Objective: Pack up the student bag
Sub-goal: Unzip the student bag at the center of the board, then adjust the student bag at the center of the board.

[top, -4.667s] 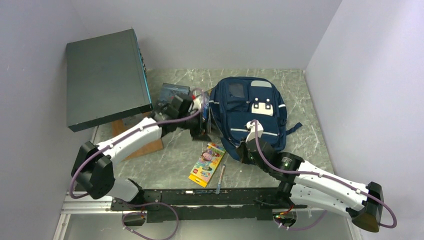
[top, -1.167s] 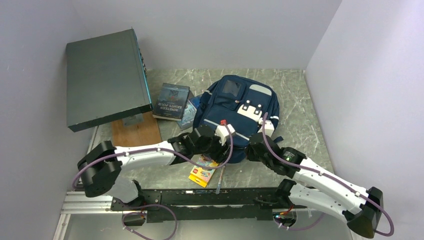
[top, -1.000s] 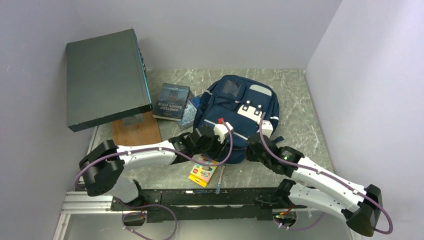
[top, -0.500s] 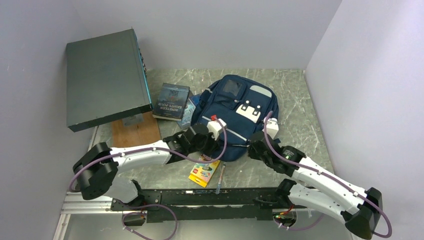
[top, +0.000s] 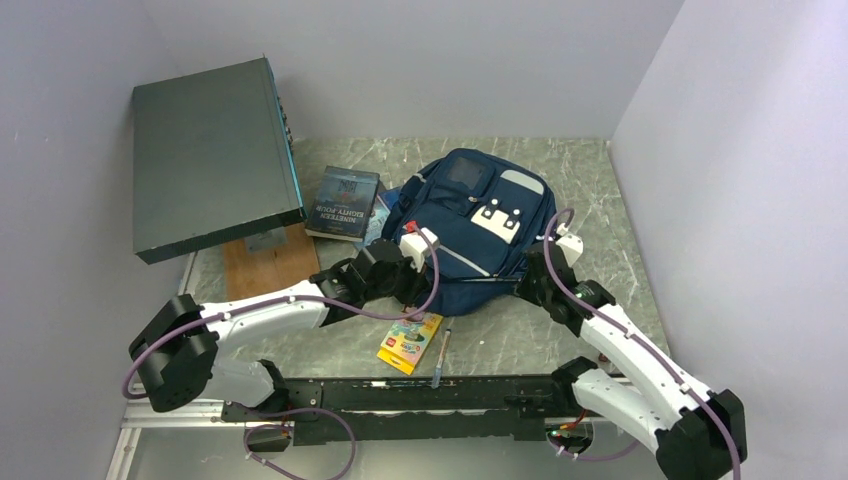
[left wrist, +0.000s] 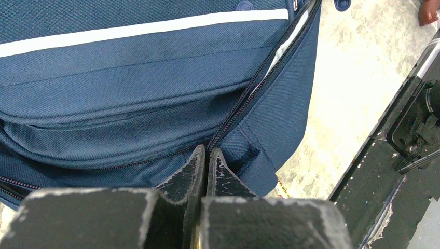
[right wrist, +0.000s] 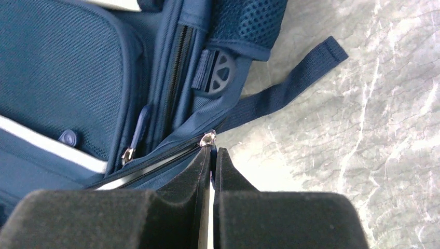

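The student bag, navy with thin white stripes, lies flat on the marble table. My left gripper is at its near left edge. In the left wrist view, the left gripper is shut, pinching the bag's fabric right beside the zipper line. My right gripper is at the bag's near right corner. The right wrist view shows the right gripper shut on the blue pull tab under a metal zipper slider. A loose strap trails onto the table.
A dark book lies left of the bag, over another flat item. A colourful crayon box and a pen lie near the front rail. A big dark flat box rests on a wooden block at left.
My left gripper has shut on the bag's near edge and drawn left. The right gripper, still shut on the zipper pull, has moved right and farther back.
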Motion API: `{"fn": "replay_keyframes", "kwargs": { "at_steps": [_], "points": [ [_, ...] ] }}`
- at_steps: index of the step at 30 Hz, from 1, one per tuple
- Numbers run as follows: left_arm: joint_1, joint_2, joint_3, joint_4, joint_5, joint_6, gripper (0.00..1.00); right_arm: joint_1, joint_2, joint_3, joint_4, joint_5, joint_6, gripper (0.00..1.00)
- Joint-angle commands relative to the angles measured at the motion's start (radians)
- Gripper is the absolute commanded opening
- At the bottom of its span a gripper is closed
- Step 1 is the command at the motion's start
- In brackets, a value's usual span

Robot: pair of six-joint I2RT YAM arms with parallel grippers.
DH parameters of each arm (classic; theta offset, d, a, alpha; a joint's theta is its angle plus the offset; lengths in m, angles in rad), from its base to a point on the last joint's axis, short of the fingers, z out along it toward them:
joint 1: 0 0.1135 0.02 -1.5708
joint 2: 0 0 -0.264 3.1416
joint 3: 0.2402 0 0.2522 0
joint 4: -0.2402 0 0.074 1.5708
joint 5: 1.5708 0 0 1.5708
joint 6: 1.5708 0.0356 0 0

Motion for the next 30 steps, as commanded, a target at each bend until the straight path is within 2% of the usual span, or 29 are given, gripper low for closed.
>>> {"fn": "replay_keyframes", "kwargs": {
  "at_steps": [1, 3, 4, 7, 8, 11, 13, 16, 19, 22, 25, 30],
  "points": [
    [0.032, -0.018, 0.003, -0.046, -0.046, -0.004, 0.00, -0.080, 0.012, -0.013, -0.005, 0.086, -0.055, 0.00],
    [0.034, -0.013, 0.010, -0.051, -0.036, -0.005, 0.00, -0.084, -0.002, -0.013, 0.014, 0.037, -0.098, 0.00],
    [0.033, -0.010, 0.015, -0.053, -0.022, -0.009, 0.00, -0.085, -0.014, -0.008, 0.028, -0.015, -0.133, 0.07],
    [0.038, 0.011, 0.037, -0.057, 0.034, -0.016, 0.00, -0.085, -0.055, 0.020, 0.023, -0.153, -0.219, 0.39],
    [0.045, 0.026, 0.048, -0.085, 0.053, -0.021, 0.03, -0.085, -0.075, 0.041, 0.022, -0.193, -0.242, 0.49],
    [0.080, 0.058, 0.063, -0.106, 0.134, -0.060, 0.19, -0.084, -0.116, 0.090, 0.029, -0.295, -0.295, 0.60],
    [0.121, 0.043, 0.043, -0.070, 0.208, -0.092, 0.39, -0.083, -0.121, 0.112, 0.061, -0.369, -0.356, 0.63],
    [0.165, -0.019, 0.016, -0.023, 0.299, -0.123, 0.57, -0.068, -0.066, 0.134, 0.114, -0.478, -0.433, 0.65],
    [0.189, -0.105, 0.041, -0.069, 0.322, -0.098, 0.64, -0.009, 0.016, 0.165, 0.146, -0.497, -0.466, 0.66],
    [0.202, -0.216, 0.087, -0.147, 0.282, -0.029, 0.70, 0.111, 0.096, 0.194, 0.203, -0.458, -0.471, 0.67],
    [0.207, -0.341, 0.108, -0.178, 0.169, 0.054, 0.76, 0.239, 0.211, 0.236, 0.251, -0.392, -0.483, 0.69],
    [0.208, -0.539, 0.023, -0.108, -0.082, 0.186, 0.85, 0.338, 0.435, 0.367, 0.251, -0.329, -0.500, 0.71]
  ]
}}
